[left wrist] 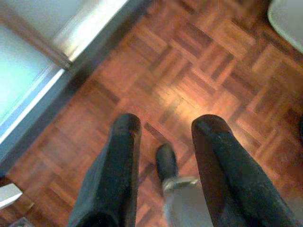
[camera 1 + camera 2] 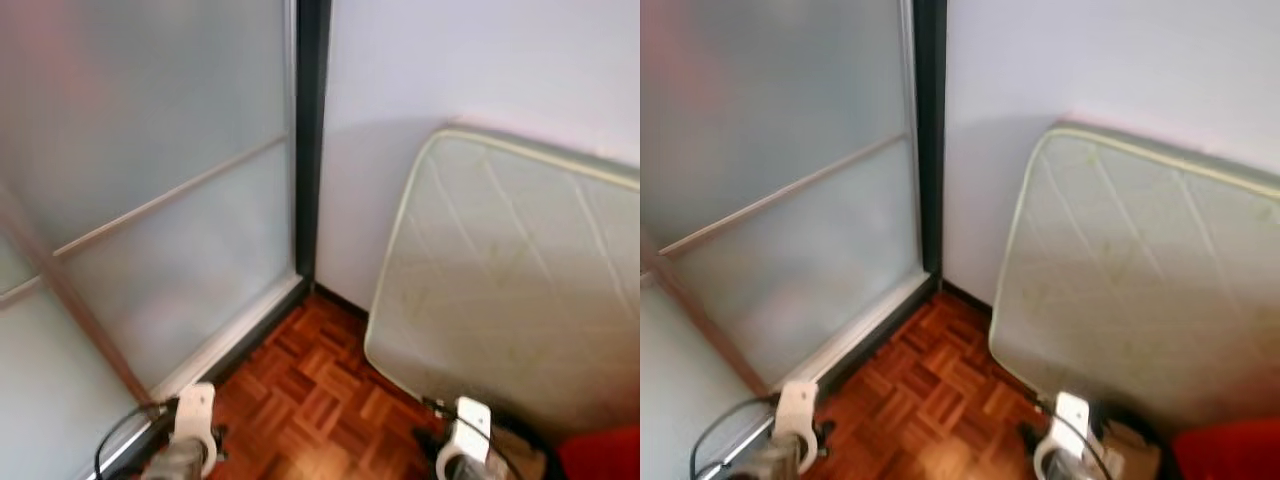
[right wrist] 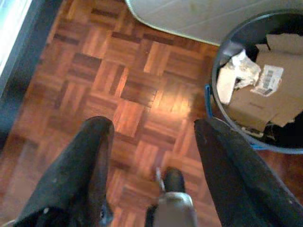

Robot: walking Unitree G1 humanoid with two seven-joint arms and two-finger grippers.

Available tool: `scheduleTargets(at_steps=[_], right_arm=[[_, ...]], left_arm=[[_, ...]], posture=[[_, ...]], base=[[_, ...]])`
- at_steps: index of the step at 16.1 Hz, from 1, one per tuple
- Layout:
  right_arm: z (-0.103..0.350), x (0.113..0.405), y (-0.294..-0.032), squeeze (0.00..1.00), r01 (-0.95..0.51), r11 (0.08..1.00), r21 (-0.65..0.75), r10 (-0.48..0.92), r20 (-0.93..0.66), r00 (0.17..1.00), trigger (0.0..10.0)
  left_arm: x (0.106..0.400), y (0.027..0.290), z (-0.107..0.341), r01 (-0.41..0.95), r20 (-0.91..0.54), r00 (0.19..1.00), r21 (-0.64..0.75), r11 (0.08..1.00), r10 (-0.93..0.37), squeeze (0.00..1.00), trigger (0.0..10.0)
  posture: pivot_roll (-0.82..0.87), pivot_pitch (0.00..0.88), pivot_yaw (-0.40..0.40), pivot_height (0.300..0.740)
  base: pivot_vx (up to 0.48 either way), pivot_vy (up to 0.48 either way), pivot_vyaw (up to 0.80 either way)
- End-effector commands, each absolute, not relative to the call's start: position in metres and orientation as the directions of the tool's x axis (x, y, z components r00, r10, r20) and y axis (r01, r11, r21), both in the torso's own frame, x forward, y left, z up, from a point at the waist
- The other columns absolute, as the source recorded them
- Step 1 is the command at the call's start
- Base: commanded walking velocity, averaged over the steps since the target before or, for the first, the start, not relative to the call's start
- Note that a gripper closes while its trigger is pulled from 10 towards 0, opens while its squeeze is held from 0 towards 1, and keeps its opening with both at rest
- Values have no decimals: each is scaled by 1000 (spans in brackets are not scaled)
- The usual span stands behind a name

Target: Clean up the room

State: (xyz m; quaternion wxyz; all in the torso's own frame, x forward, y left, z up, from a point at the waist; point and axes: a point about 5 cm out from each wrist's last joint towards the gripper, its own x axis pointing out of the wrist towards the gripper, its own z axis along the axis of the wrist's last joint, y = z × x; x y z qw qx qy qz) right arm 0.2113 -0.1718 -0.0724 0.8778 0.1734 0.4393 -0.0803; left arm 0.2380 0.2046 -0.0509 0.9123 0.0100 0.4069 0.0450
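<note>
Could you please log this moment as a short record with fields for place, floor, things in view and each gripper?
place: room corner, frosted glass partition meeting a white wall
floor: wood parquet
mattress: quilted mattress leaning against the wall
bin: dark round bin holding cardboard and crumpled paper, beside the mattress
left gripper: open, empty, above the parquet
right gripper: open, empty, near the bin

You see floor (image 2: 320,380): reddish-brown parquet, basket-weave blocks. Mattress (image 2: 510,290): pale greenish-white, diamond quilting, lighter piping along edge. Wall (image 2: 470,60): plain pale lavender-white. Sliding door (image 2: 140,180): frosted grey-green glass, silver rails, dark frame. Bin (image 3: 222,52): black rim, brown cardboard and white paper inside. Red patch (image 2: 605,455) at your lower right, item unclear.
</note>
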Motion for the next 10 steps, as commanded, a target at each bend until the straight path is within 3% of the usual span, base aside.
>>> scheduleTargets(at_steps=[1,10], right_arm=[[-70,214,-179,0,306,926,219,-11,-797,603,10000],[-72,212,-179,0,279,939,200,-4,-807,591,10000]], left_arm=[[237,199,-53,-61,-749,658,49,997,77,0,10000],[235,200,-54,-31,-756,651,67,997,71,0,10000]], posture=[[33,0,-57,740],[32,0,-53,740]], base=[[0,0,-800],[0,0,-800]])
